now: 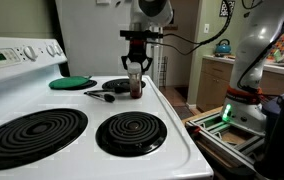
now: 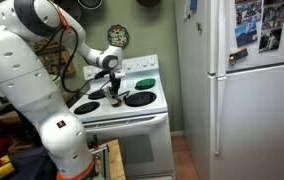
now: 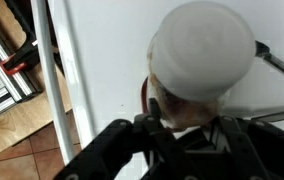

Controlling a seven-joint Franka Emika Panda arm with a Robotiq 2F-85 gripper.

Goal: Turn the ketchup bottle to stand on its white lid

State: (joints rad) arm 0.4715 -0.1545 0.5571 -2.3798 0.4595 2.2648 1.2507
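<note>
The ketchup bottle (image 1: pixel 135 88) stands on the white stovetop (image 1: pixel 172 110) beside the far right burner; it also shows in an exterior view (image 2: pixel 115 97). In the wrist view the white lid (image 3: pixel 202 45) fills the upper middle, at the end nearest the camera, with the dark-red body (image 3: pixel 182 108) just below it. My gripper (image 1: pixel 134 72) hangs straight down over the bottle, and its black fingers (image 3: pixel 187 125) press the body on both sides just below the lid. The bottle's lower part is hidden in the wrist view.
A black utensil (image 1: pixel 102 95) lies on the stove just beside the bottle, and its handle shows in the wrist view (image 3: pixel 282 65). A green round pot holder (image 1: pixel 70 82) sits on a back burner. Two coil burners (image 1: pixel 132 130) lie in front. A white fridge (image 2: pixel 247 90) stands beside the stove.
</note>
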